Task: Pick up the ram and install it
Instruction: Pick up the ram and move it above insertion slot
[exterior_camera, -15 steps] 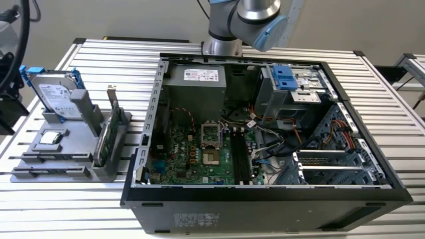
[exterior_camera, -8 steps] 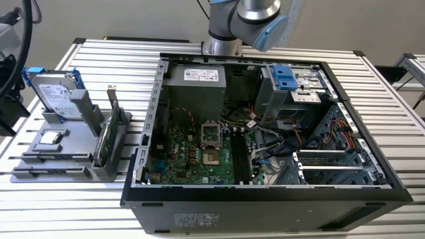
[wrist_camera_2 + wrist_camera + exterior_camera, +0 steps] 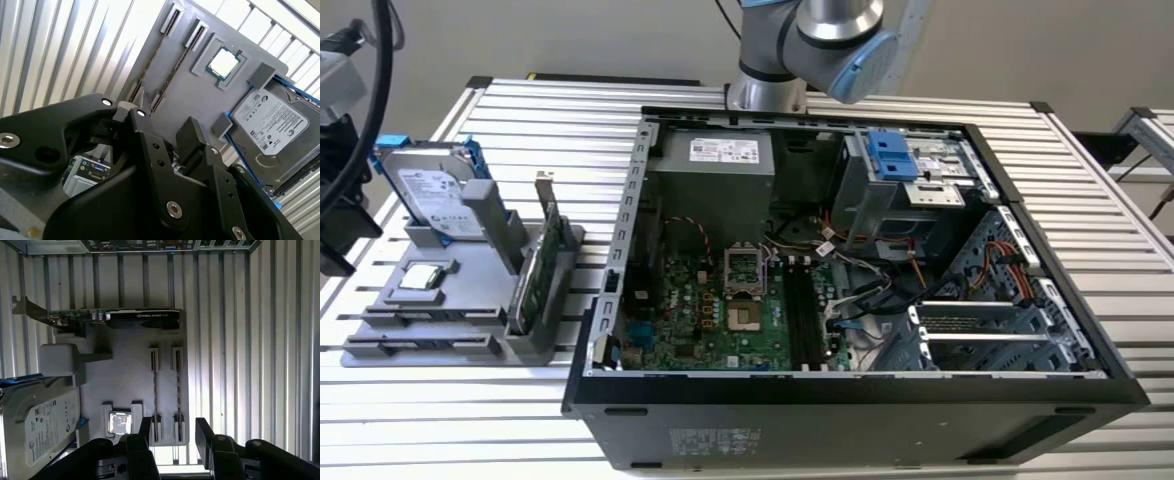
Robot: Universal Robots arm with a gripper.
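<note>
Two ram sticks stand on edge in parallel slots of a grey holder tray [image 3: 130,370]; in the first wrist view they are thin dark strips, one [image 3: 154,390] beside the other [image 3: 177,390]. My gripper [image 3: 174,432] hangs open above the tray's end, and its two black fingers [image 3: 145,427] straddle the ends of both sticks without touching them. The second wrist view shows the same slots [image 3: 161,50] beyond the gripper's black body. In the exterior view the tray [image 3: 400,300] lies left of the open computer case [image 3: 854,390], and the arm [image 3: 814,40] rises out of frame.
On the tray also sit a silver hard drive [image 3: 40,425], a processor chip [image 3: 120,422] and a green expansion card [image 3: 115,317] on edge. Inside the case, the black memory slots [image 3: 807,310] lie beside the processor socket [image 3: 744,290]. The table is ribbed aluminium.
</note>
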